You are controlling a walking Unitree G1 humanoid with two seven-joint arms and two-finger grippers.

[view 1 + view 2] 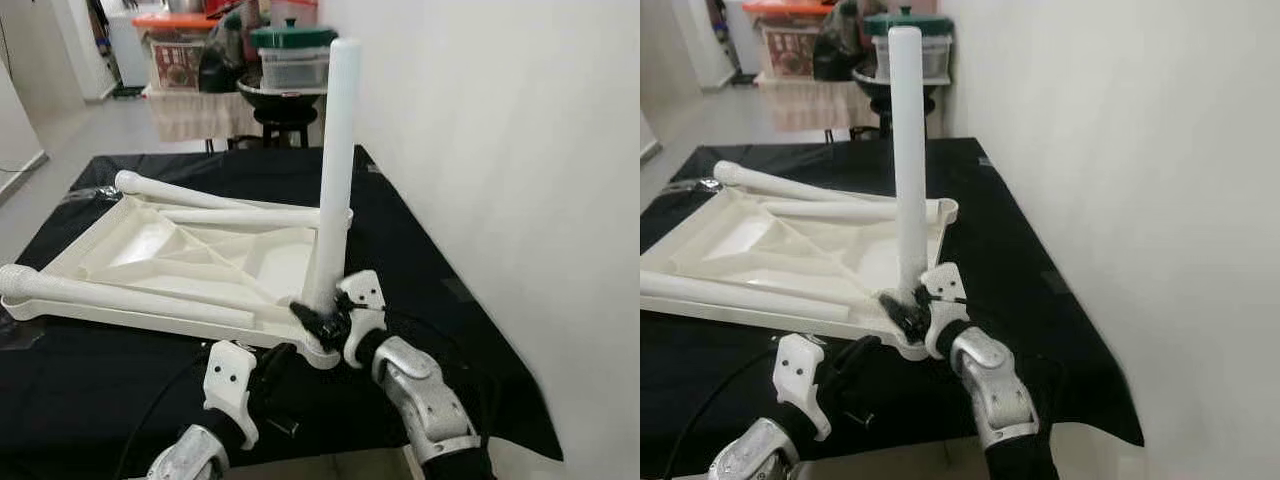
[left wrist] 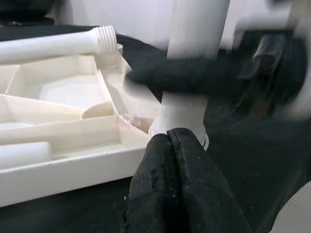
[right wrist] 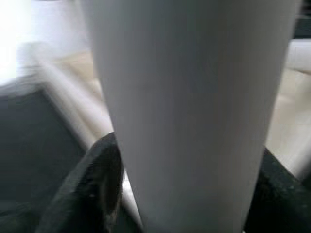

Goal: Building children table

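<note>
One white table leg (image 1: 337,160) stands upright at the near right corner of the upside-down white tabletop (image 1: 190,255) on the black-draped bench (image 1: 420,250), right gripper (image 1: 322,322) fingers pinching its base. Left gripper (image 1: 275,370) hangs just beside the tabletop's near edge, fingers (image 2: 180,189) pressed together (tips near the leg base). Three more legs lie on the tabletop.
</note>
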